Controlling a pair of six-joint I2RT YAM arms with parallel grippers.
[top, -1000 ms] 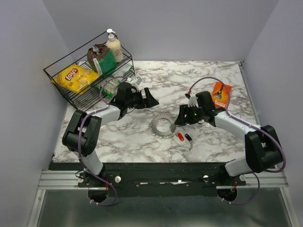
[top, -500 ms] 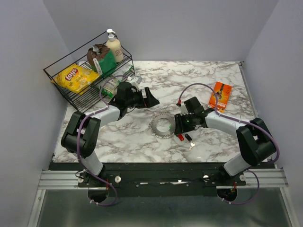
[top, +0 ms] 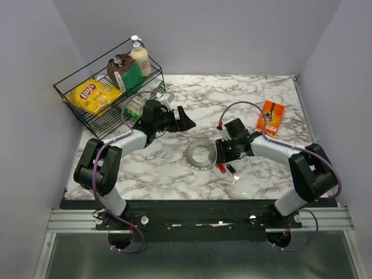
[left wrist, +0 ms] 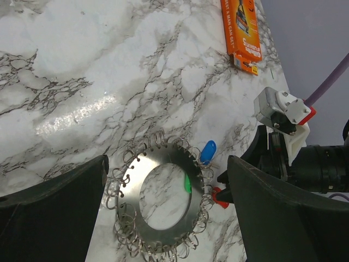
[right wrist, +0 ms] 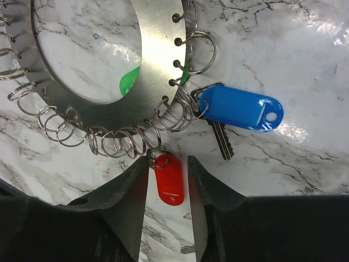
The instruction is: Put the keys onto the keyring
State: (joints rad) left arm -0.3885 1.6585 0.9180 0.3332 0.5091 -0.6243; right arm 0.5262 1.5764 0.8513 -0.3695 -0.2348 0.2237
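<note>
- Lying flat near the middle of the marble table [top: 163,174]: the keyring [left wrist: 166,162], a grey metal disc with an open centre. Bristling along its rim, small wire split rings (a green mark showing at the inner edge).
- Resting at the right and near-right of that rim: the keys [top: 222,168]. Blue key [right wrist: 240,108] sitting with its loop in among the split rings, red key [right wrist: 169,183] touching them with its own small loop, black key [top: 231,169] lying just beside the red one. Not showing clearly in these views whether any is truly threaded.
- Straddling the red tag: right gripper [right wrist: 168,164], fingers standing partway apart, one on each side, a sliver of gap on both; clamping nothing yet.
- Hovering above the far-left side of the ring: left gripper [top: 186,119], fingers spread wide, holding nothing.
- Step in hand, judging by this: taking hold of the red key.
- Next move probably calling for pinching the tag squarely, then lifting gently, avoiding dragging the ring along.
</note>
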